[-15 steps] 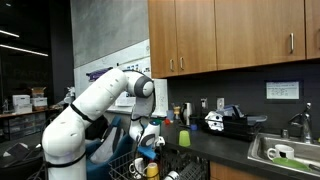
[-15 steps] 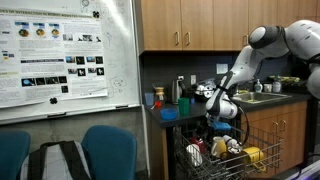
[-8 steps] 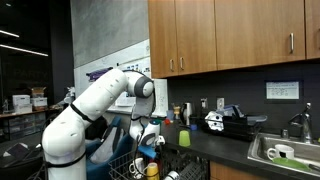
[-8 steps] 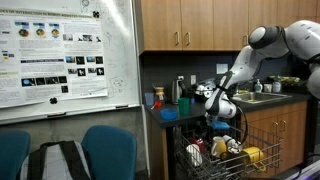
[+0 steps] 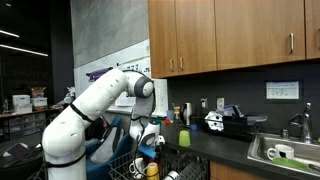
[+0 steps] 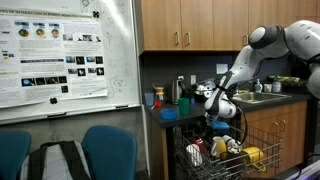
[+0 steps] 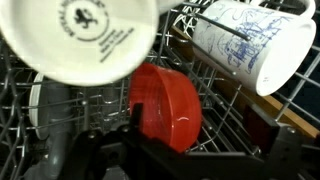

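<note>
the gripper (image 6: 219,117) hangs low over the pulled-out rack (image 6: 262,148), and in both exterior views that's about all you get: an arm bent down into a pile of dishes. can't make out how the jaws stand from out there, too small. the wrist view sorts that out. the fingers (image 7: 98,150) show as dark shapes spread wide at the bottom edge, with nothing pinched between them. right in front of them a red cup (image 7: 165,105) stands on edge in the wires, close but not touched. above it is the underside of a white mug (image 7: 85,35) with a maker's stamp, and off to the side a white mug (image 7: 250,45) with blue print lies tilted. only the red one of those three can be told apart from outside. an exterior view does give you a yellow thing (image 6: 250,155) in the rack, and another gives a green cup (image 5: 184,137) on the counter (image 5: 215,143).
</note>
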Controlling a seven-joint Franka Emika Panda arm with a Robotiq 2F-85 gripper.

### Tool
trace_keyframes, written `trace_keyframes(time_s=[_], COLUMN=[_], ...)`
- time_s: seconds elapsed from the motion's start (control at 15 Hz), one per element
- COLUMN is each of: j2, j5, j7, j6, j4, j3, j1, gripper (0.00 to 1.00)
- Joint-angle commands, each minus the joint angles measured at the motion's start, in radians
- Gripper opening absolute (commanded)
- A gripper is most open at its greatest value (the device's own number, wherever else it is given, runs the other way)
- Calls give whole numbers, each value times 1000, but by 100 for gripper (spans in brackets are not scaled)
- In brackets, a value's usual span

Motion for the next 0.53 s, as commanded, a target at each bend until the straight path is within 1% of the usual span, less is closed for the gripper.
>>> trace_keyframes(time_s=[0.0, 0.07, 0.13, 0.47], j2=[115, 107, 2, -4], j5=[-26, -21, -8, -9], j7=[-11, -1, 18, 23], j6=[-69, -73, -2, 5], j4=[133, 130, 5, -1], j3=[-19, -23, -2, -1], j1=[22, 28, 5, 6], gripper=[100, 100, 100, 100])
